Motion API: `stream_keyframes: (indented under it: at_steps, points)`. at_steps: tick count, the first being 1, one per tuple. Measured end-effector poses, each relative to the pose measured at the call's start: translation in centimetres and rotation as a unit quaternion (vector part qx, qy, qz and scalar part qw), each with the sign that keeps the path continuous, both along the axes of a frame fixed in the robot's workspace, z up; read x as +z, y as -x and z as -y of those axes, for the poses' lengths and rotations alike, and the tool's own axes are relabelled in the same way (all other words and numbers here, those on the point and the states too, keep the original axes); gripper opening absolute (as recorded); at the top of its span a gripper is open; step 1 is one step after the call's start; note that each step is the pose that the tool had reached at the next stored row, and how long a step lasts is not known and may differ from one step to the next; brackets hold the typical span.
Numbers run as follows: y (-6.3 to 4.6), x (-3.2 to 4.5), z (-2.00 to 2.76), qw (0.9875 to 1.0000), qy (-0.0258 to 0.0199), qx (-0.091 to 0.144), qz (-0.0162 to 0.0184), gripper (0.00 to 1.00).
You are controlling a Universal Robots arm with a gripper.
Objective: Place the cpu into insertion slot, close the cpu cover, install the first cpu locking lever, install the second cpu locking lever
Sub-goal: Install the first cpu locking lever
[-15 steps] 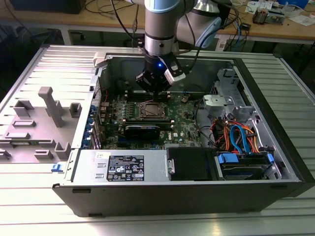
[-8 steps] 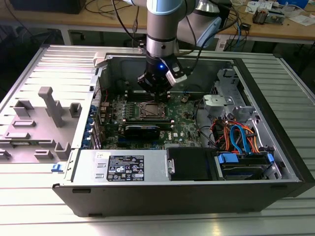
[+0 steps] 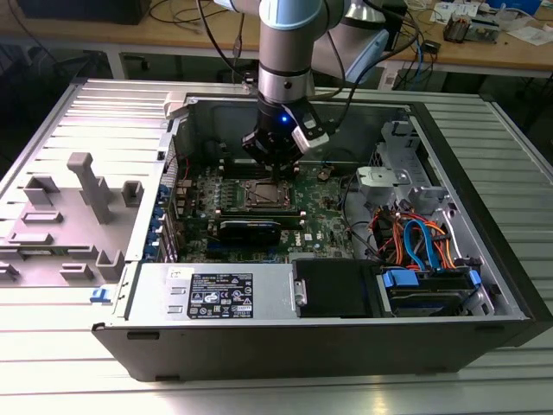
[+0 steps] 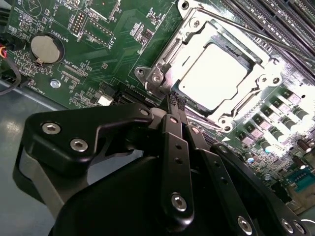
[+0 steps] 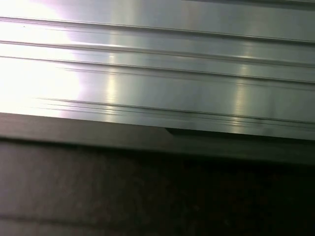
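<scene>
The cpu [image 4: 212, 73] lies flat in the socket on the green motherboard, its metal top glaring bright. The cpu cover [image 4: 197, 30], a silvery frame, lies down around it. A thin locking lever rod [image 4: 275, 42] runs along the far side of the socket. My gripper [image 4: 173, 101] is shut, its black fingers [image 4: 170, 147] pressed together with nothing visibly between them, the tips just off the socket's corner by a hinge screw [image 4: 156, 77]. In the exterior view my gripper [image 3: 275, 175] hangs straight down over the socket [image 3: 263, 195] inside the open computer case.
A long black card [image 3: 249, 229] sits just in front of the socket. Memory slots [image 4: 280, 19] and a coin battery [image 4: 44, 49] flank it. A power supply [image 3: 216, 294], cables [image 3: 415, 242] and case walls [image 3: 177, 147] hem the board. Grey fixtures [image 3: 86, 190] stand at the exterior view's left.
</scene>
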State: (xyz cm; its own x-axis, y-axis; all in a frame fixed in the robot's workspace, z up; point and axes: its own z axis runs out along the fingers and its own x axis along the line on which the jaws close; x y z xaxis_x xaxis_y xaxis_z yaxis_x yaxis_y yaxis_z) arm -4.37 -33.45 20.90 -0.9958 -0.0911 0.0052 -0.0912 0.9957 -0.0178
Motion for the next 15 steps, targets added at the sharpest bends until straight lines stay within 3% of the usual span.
stream_keyframes:
  at_steps: [15]
  points:
    - [0.00,-0.10,0.00,1.0000,-0.0001,0.000,0.0001,0.12]
